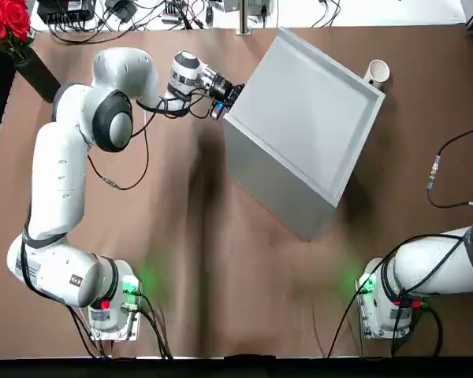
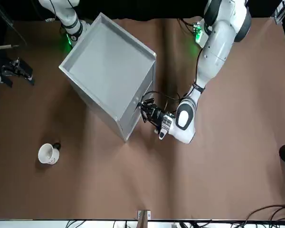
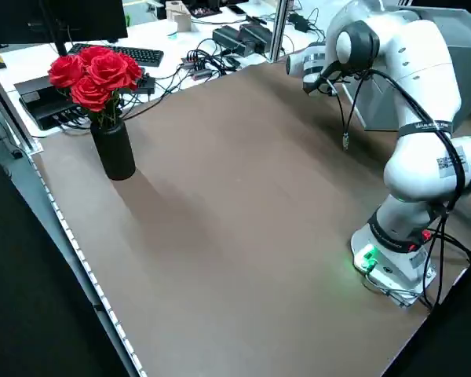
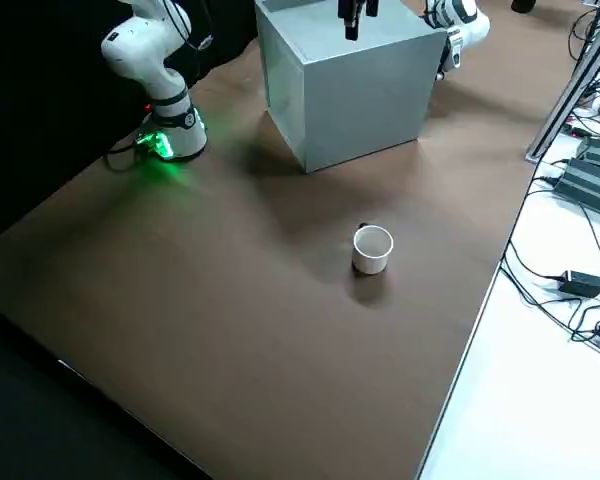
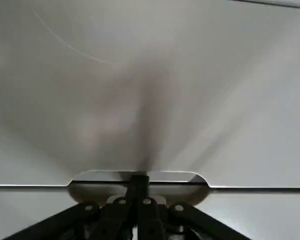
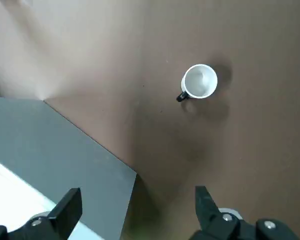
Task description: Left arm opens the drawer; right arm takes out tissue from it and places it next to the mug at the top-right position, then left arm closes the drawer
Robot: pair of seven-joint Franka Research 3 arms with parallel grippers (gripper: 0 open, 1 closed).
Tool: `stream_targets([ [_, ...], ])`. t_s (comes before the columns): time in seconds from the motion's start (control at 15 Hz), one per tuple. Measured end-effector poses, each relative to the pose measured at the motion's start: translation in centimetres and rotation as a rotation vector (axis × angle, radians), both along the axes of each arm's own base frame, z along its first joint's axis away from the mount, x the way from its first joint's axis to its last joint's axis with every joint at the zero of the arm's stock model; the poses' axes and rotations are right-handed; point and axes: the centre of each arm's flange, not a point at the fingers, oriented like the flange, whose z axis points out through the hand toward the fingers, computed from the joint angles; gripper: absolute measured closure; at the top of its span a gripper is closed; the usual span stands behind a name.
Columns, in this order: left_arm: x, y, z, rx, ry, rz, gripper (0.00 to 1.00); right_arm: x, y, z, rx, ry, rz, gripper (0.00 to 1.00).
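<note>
The white jointed left arm (image 1: pixel 59 181) reaches across the left of the brown table, and its slim black left gripper (image 5: pixel 138 186) sits at the left face of the large grey cabinet (image 1: pixel 307 118). Its 2 fingers are drawn together, tips in the shallow cut-out of the grey-fronted drawer (image 5: pixel 140 100), which is not yet pulled out. That cut-out looks the only hold; the drawer should be stiff and slide straight. It faces left and slightly far — its travel likely along that axis. The tissue is hidden, presumably inside. The small white mug (image 1: pixel 377 72) stands far right. The right gripper (image 6: pixel 137 196) hovers beside the cabinet, fingers spread, empty.
</note>
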Motion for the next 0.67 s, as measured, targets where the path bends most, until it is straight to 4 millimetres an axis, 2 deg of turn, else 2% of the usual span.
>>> stream_targets([
  [0.67,0.02,0.22,-0.91,-0.045,0.039,-0.047,0.99,0.01,-0.06,0.01,0.000,-0.001,-0.001,0.00],
])
